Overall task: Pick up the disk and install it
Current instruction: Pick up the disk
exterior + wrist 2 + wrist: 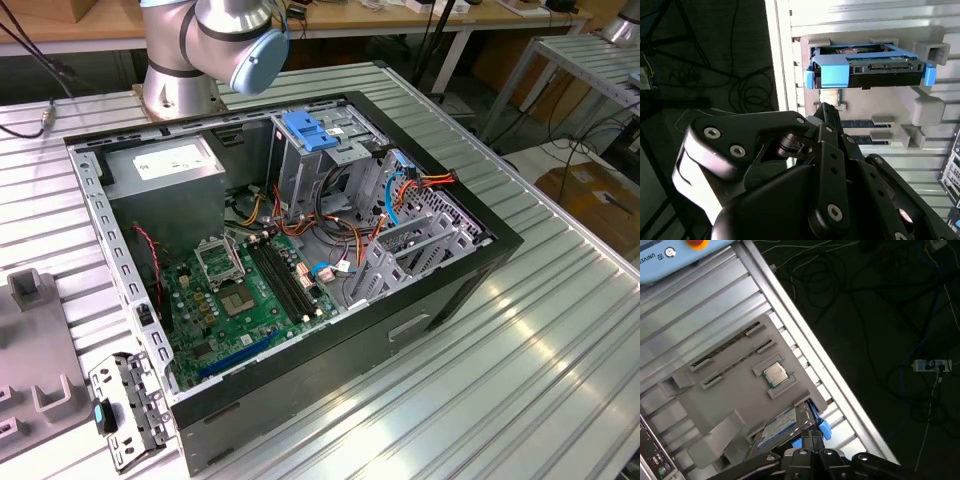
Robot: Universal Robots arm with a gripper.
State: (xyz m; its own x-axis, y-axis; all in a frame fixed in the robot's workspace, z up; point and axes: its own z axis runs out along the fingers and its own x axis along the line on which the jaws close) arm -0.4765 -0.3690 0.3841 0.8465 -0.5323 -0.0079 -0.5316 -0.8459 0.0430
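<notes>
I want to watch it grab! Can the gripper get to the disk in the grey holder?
Probably yes. The gripper hangs close to the disk, which lies in its blue carrier on the grey holder. In both wrist views nothing stands between them.

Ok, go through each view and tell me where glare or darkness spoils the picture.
Exterior view: light glares off the ribbed table; inside the computer case is partly in shadow. Second wrist view: the table washes out white above the disk, and the gripper up close looks dark and soft. First wrist view: the floor is almost black.
</notes>
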